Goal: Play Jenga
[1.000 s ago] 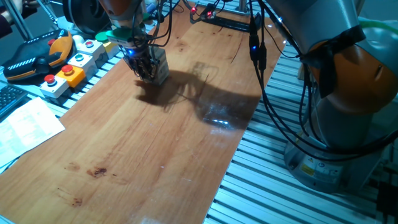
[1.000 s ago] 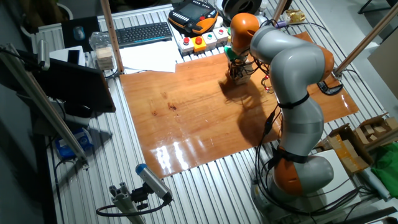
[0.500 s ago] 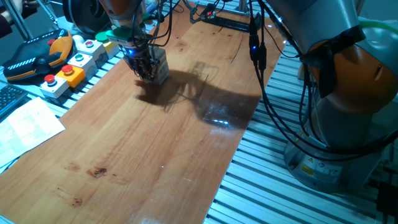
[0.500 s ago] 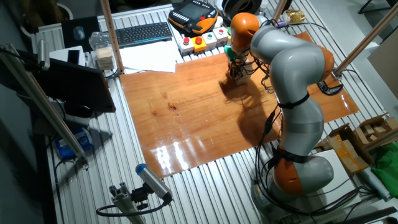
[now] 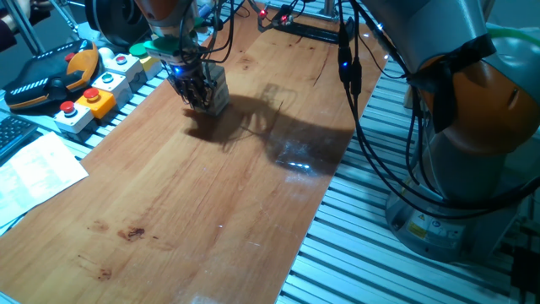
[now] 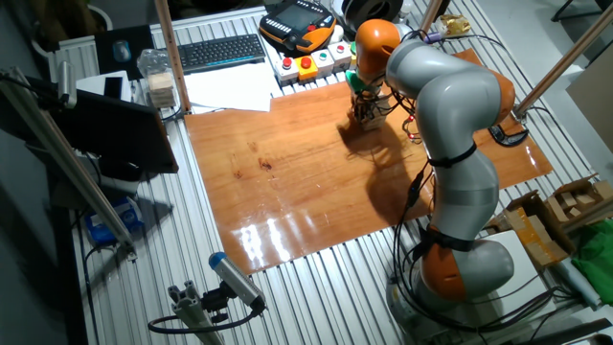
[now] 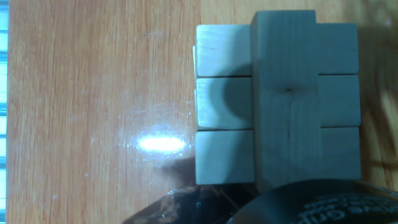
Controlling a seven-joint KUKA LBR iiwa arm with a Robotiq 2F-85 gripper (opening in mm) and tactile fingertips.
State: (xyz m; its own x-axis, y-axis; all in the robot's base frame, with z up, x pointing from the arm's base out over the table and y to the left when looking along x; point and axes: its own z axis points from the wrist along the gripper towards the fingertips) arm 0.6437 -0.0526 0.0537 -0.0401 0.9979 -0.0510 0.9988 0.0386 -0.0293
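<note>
— Where is the Jenga (image 7: 277,102) tower found?
— Directly beneath the pincer (image 5: 199,95), on the wooden counter (image 5: 211,194); one block is seen laid crosswise over a layer of three.

— Is anything held by the pincer?
— That cannot be told. Its fingers are lowered at the tower, but their spread is hidden.

No words, numbers or signs can be read anywhere, save part of a word, "Gri", on the black gripper. Small label seen on robot base (image 5: 419,226), print too tiny to be read. Printed lines seen on paper sheet (image 5: 34,173), too blurred. Keys seen on keyboard (image 6: 220,52), letters too small. Wooden blocks (image 7: 277,93) left plain, nothing written.
</note>
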